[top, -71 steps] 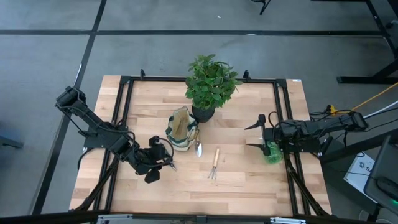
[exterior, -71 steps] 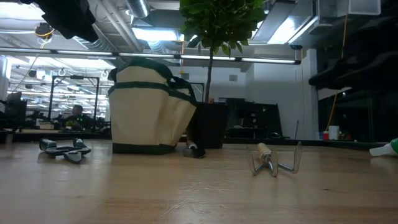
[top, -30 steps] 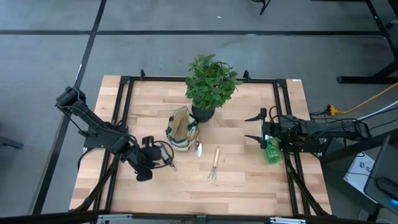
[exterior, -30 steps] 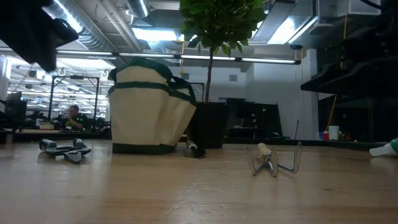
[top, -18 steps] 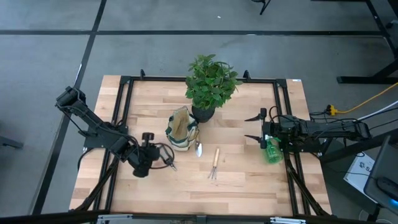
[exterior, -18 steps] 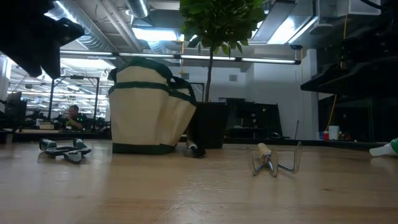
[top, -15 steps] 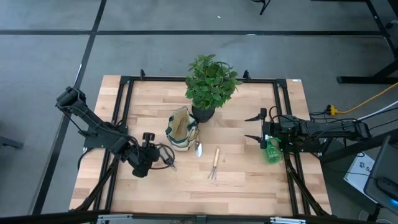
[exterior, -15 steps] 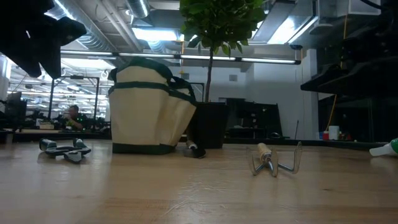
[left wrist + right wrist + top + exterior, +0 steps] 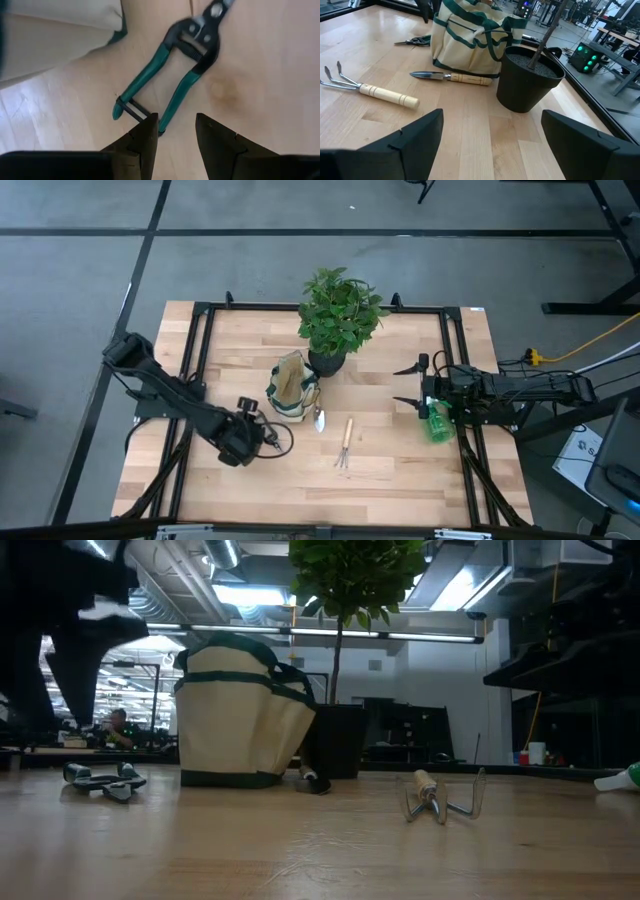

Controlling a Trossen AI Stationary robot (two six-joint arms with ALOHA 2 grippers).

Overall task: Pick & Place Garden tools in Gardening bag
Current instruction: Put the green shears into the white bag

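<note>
The pruning shears (image 9: 182, 67), with green handles, lie flat on the table beside the beige bag (image 9: 290, 388); they also show in the low view (image 9: 103, 778). My left gripper (image 9: 175, 130) hangs open over the shears' handle ends, not touching them. The trowel (image 9: 319, 418) and hand fork (image 9: 345, 442) lie flat right of the bag. The green spray bottle (image 9: 437, 425) lies at the right, under my right arm. My right gripper (image 9: 405, 386) waits open and empty, facing the bag.
A leafy plant in a black pot (image 9: 328, 360) stands just behind the bag. A black frame rail (image 9: 455, 360) runs along the table's edges. Bare wood (image 9: 300, 480) lies along the near edge.
My left gripper has gone down, and now hangs over the shears. The shears and the other tools lie as before.
</note>
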